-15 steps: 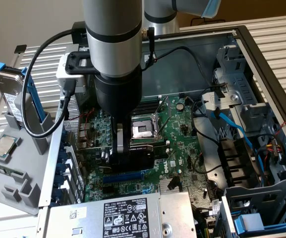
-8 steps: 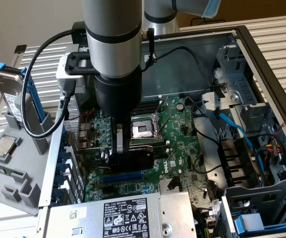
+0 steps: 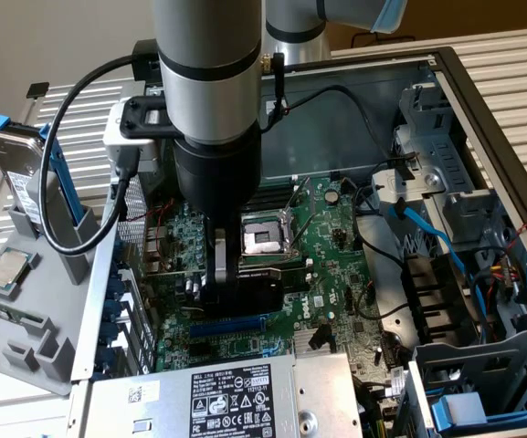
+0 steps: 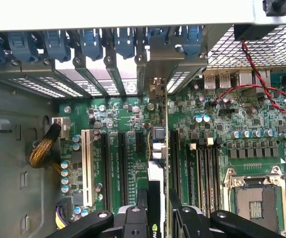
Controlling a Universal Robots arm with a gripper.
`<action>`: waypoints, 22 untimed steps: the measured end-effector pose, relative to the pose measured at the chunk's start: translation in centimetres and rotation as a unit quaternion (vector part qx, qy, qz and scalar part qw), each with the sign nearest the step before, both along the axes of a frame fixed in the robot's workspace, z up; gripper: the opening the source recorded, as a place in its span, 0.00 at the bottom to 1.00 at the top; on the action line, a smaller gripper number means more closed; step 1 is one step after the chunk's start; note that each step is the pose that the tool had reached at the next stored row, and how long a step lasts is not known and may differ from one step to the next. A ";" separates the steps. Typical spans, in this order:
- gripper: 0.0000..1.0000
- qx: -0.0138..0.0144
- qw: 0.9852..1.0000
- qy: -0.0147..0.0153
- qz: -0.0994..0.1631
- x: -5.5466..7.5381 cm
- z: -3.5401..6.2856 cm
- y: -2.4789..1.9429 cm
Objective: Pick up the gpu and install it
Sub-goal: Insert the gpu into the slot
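The gpu (image 3: 256, 294) is a black-shrouded card held upright in my gripper (image 3: 231, 290), low over the green motherboard (image 3: 336, 265) inside the open computer case. It hangs just above a blue expansion slot (image 3: 231, 324) and beside the empty CPU socket (image 3: 265, 239). In the wrist view the gpu (image 4: 156, 173) appears edge-on between the black fingers (image 4: 133, 220). Its silver bracket (image 4: 157, 64) reaches toward the case's rear slot openings. My gripper (image 4: 155, 218) is shut on the card, which stands over the row of black slots (image 4: 175, 163).
A power supply (image 3: 236, 401) lies across the case's near side. A drive cage (image 3: 482, 383) with blue cables is at the exterior view's right. Outside the case, a hard drive (image 3: 16, 173) and a CPU (image 3: 7, 269) rest on grey stands. Blue retention clips (image 4: 93, 42) line the rear openings.
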State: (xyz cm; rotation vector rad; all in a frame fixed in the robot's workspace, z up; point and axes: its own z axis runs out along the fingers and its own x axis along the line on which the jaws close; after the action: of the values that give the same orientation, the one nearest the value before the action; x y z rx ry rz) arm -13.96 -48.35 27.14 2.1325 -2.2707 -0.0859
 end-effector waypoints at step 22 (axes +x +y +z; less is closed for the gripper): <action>0.27 0.000 1.000 0.000 0.002 0.0 -0.05 0.05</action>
State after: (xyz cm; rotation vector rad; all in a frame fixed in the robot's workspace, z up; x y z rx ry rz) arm -13.95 -48.30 27.09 2.1362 -2.2672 -0.0857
